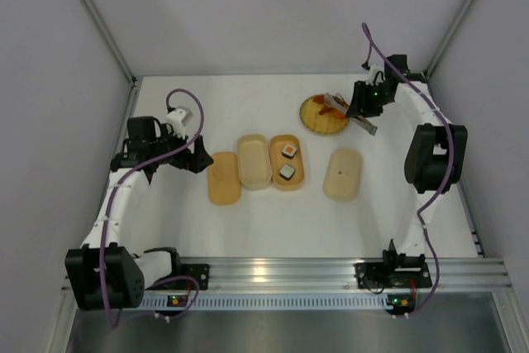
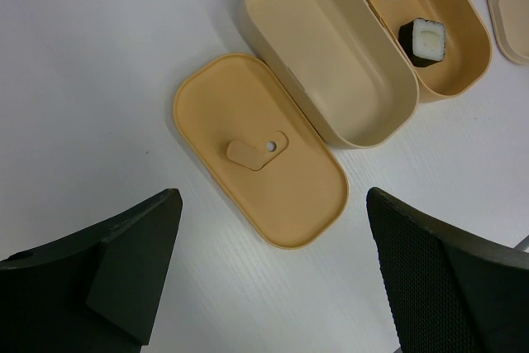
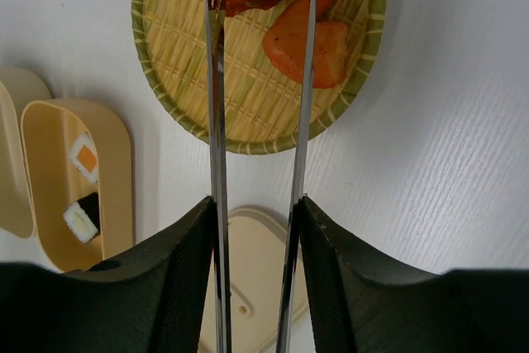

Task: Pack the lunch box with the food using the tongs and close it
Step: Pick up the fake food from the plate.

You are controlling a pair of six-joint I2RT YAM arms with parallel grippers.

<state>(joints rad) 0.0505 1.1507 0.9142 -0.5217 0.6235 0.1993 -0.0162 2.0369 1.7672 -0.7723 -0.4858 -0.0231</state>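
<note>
Built of white links between bulky black joint housings, left arm and right arm alike. Strung with loose purple cable outside the shells. Tipped in matte black: left pincer, right pincer, wedge-shaped fingers finely stippled inside. Lit by small green and orange lamps at the black bases.

No writing, brand, number or sign can be read in any of the three views. The small lit spots on the arm bases, at the lower edge of the top view, are too small to show any marking.
</note>
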